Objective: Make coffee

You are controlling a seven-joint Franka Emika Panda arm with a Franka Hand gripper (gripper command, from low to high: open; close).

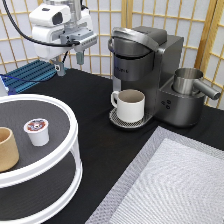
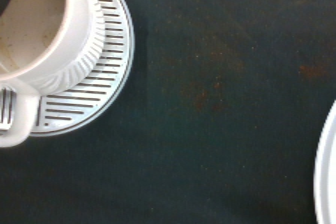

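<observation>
Your gripper (image 1: 70, 61) hangs at the upper left of the frame, jaws parted and empty. The coffee (image 1: 37, 131) stands upright on the round tray (image 1: 70, 131), lower left, well below the jaws.

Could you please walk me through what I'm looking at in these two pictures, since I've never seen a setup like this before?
The white machine at the exterior view's top left is a robot arm ending in a two-finger gripper, which hangs open above the black table and holds nothing. That picture comes from a fixed camera looking down across the table. The other comes from a camera on the robot's hand, looking straight down. It shows part of the white mug on the drip tray. In the exterior view, the mug sits under the coffee maker. On the white two-tier turntable at the left stand the coffee pod and a tan cup.
</observation>
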